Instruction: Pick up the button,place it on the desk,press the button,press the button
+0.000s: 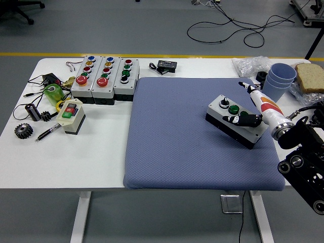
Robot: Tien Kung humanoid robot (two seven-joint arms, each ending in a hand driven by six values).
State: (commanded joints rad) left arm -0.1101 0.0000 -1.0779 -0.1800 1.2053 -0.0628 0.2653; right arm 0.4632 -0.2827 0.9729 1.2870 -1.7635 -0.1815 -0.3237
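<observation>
White tabletop [101, 162] with a blue mat [172, 147] on it. Right hand [253, 109] is open over the button box [235, 120], tilted at the mat's right side.

Hidden under the dark fingers [243, 120] of the robot hand [251, 114]: part of the button box [234, 121] top, near its green button. Cut off by the right edge of the frame: the black arm [304, 162] at lower right, the bread slice [310, 77] at upper right. Too small to read: labels on the three control boxes [105, 78] at upper left. Cropped at the top edge: floor cables [233, 25], chair base [20, 10].
</observation>
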